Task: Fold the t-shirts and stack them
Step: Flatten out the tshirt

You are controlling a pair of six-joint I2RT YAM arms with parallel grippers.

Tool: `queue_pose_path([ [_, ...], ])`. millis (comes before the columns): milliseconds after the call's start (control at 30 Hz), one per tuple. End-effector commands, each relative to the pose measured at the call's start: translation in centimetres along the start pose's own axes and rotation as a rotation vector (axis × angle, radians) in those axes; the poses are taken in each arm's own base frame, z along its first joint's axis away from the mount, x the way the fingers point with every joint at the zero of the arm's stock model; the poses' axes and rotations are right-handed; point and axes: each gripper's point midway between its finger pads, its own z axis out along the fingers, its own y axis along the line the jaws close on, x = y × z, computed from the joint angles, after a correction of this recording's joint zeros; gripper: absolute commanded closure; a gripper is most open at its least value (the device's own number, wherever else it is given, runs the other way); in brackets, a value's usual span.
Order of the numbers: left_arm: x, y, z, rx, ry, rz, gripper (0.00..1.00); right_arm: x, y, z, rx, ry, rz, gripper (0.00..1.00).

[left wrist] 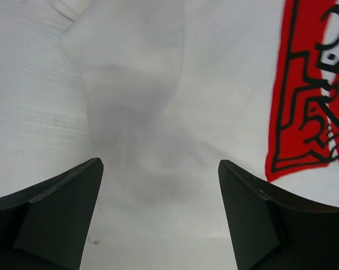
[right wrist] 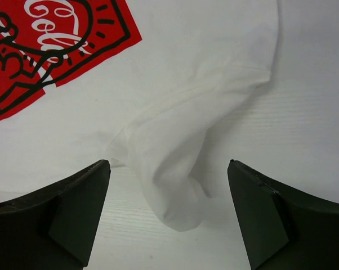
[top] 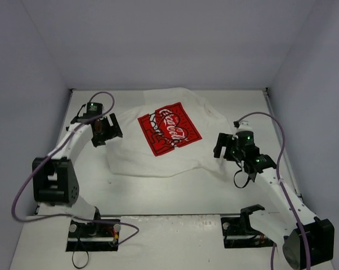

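Note:
A white t-shirt (top: 135, 157) lies spread and rumpled on the table, its red square print (top: 168, 128) with white script facing up. My left gripper (top: 108, 132) hovers at the shirt's left edge. In the left wrist view it (left wrist: 160, 163) is open over white cloth (left wrist: 214, 84), and the print (left wrist: 310, 95) shows at the right. My right gripper (top: 220, 147) is at the shirt's right edge. It (right wrist: 168, 164) is open too, with a bunched sleeve end (right wrist: 175, 191) lying loose between the fingers, untouched, and the print (right wrist: 51, 45) at the upper left.
The white table (top: 175, 194) is closed in by grey walls at the back and on both sides. Purple cables (top: 273, 126) loop off each arm. Both arm bases (top: 93, 230) sit at the near edge.

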Motion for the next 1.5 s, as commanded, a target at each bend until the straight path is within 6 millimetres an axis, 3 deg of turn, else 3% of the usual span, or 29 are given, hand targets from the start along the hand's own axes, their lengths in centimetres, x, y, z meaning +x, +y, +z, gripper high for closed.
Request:
queue_pose_path([
  [0, 2.1, -1.5, -5.2, 0.048, -0.136, -0.017, 0.2, -5.4, -0.1, -1.2, 0.049, -0.124, -0.062, 0.18],
  [67, 5.8, -0.7, -4.0, 0.017, -0.063, -0.057, 0.21, -6.4, 0.4, -1.2, 0.034, -0.126, -0.11, 0.21],
  [100, 6.3, -1.0, -4.1, 0.023, -0.059, -0.049, 0.21, -6.7, 0.5, -1.1, 0.034, -0.126, -0.113, 0.22],
  [133, 7.8, 0.1, -3.4, -0.025, -0.041, -0.074, 0.2, -6.9, 0.6, -1.1, 0.031, -0.125, -0.127, 0.22],
  [300, 10.8, 3.2, -1.0, -0.142, -0.035, -0.107, 0.2, -6.9, 1.4, -0.6, -0.011, -0.101, -0.147, 0.23],
  [400, 11.3, 3.3, 0.0, -0.142, -0.028, -0.115, 0.2, -6.5, 0.8, -0.3, 0.022, -0.091, -0.127, 0.23],
  [600, 11.5, 2.9, 2.1, -0.137, -0.011, -0.127, 0.21, -5.2, -2.9, 1.3, 0.199, -0.057, -0.023, 0.23],
  [700, 11.5, 2.7, 3.1, -0.151, 0.011, -0.13, 0.33, -4.2, -5.3, 2.6, 0.261, -0.003, 0.062, 0.23],
  [733, 11.1, 2.6, 3.3, -0.155, 0.01, -0.126, 0.4, -4.2, -5.9, 2.9, 0.275, 0.003, 0.083, 0.24],
  [767, 10.6, 2.5, 3.5, -0.163, 0.001, -0.122, 0.6, -3.6, -6.4, 3.8, 0.291, 0.039, 0.105, 0.25],
  [833, 9.2, 2.0, 3.2, -0.165, -0.022, -0.098, 0.89, -3.5, -6.8, 4.7, 0.31, 0.063, 0.129, 0.26],
  [900, 6.8, 0.8, 2.2, -0.149, -0.069, -0.078, 1.0, -3.1, -7.0, 5.8, 0.322, 0.091, 0.145, 0.28],
  [1000, 4.3, -0.6, 0.5, -0.126, -0.105, -0.04, 1.0, -2.5, -7.0, 7.6, 0.317, 0.142, 0.152, 0.32],
  [1067, 2.3, -1.5, -1.4, -0.137, -0.122, 0.007, 1.0, -1.9, -7.1, 8.7, 0.319, 0.169, 0.148, 0.41],
  [1133, -0.8, -3.1, -3.6, -0.129, -0.173, 0.032, 1.0, -1.7, -7.3, 9.3, 0.32, 0.178, 0.148, 0.58],
  [1267, -4.0, -3.4, -3.6, -0.243, -0.158, 0.124, 1.0, -1.0, -7.0, 10.4, 0.305, 0.208, 0.146, 0.82],
  [1333, -7.5, -4.1, -3.2, -0.304, -0.209, 0.151, 1.0, -0.8, -6.9, 10.9, 0.291, 0.224, 0.141, 0.97],
  [1467, -9.6, -6.9, -0.3, -0.231, -0.192, 0.229, 0.83, -1.0, -6.4, 11.1, 0.27, 0.224, 0.137, 1.0],
])
